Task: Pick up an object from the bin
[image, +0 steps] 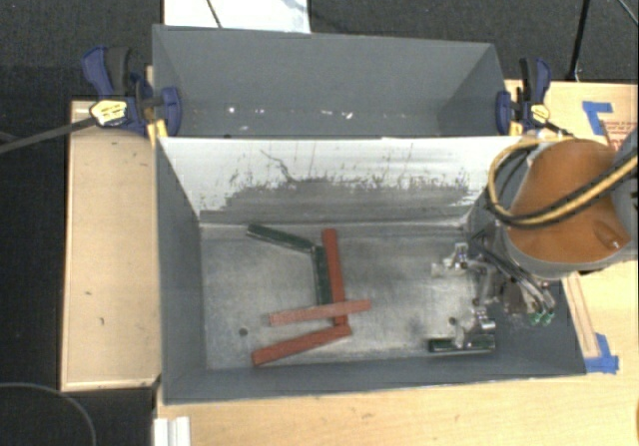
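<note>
The gripper [477, 326] sits low in the lower-right corner of the bin [300, 175], just beside a short dark-green bar [446, 344] lying flat on the scuffed metal floor. Whether the gripper is apart or together cannot be told. Centre across the bar's narrow width before closing, since thin, hard, flat stock is likely to slip.

The claw [477, 326] sits just beside a dark green bar [445, 344].
</note>
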{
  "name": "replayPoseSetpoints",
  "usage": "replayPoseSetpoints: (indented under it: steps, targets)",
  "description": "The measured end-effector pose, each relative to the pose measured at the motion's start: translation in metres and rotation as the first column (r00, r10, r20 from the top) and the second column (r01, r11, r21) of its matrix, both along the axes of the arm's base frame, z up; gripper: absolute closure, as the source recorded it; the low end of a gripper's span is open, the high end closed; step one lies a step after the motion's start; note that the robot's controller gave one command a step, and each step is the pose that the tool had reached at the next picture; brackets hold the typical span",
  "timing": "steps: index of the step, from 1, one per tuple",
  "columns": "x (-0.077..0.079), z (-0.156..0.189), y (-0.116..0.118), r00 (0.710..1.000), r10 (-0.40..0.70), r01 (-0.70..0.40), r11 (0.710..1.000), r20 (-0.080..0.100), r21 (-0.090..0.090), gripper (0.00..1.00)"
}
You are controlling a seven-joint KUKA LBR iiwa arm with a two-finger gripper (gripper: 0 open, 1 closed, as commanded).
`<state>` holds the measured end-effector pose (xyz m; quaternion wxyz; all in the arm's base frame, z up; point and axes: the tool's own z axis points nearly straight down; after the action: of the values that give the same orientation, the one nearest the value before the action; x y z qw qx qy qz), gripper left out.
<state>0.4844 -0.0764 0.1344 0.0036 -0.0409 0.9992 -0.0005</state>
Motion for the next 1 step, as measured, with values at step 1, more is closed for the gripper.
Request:
replayPoseSetpoints:
  steps: [1]
  targets:
    - [0.0002, -0.0443, -0.016, 0.997, 0.076, -0.076, 0.997, -0.004, 0.0, 0.0]
